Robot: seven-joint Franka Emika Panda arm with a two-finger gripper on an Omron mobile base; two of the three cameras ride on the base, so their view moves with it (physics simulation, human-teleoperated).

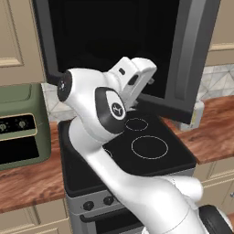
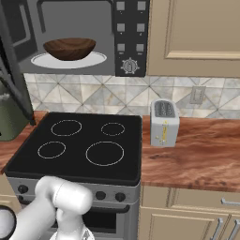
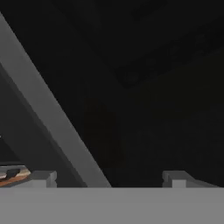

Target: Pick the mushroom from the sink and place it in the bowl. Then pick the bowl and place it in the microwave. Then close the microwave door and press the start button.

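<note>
Sitting on the turntable plate (image 2: pixel 93 61) inside the microwave (image 2: pixel 28 33), the bowl (image 2: pixel 69 48) is holding nothing discernible; fingers (image 3: pixel 42 177) are standing spread, empty, apparently facing the microwave door (image 1: pixel 183 59).

No words or numbers can be read anywhere. The one sign is a small white emblem on the dark round joint cap (image 1: pixel 112 109) of the arm, middle of the left base view. The microwave's button panel (image 2: pixel 130 35), top centre of the right base view, has pale square keys, seemingly blank, though too small to tell.
</note>
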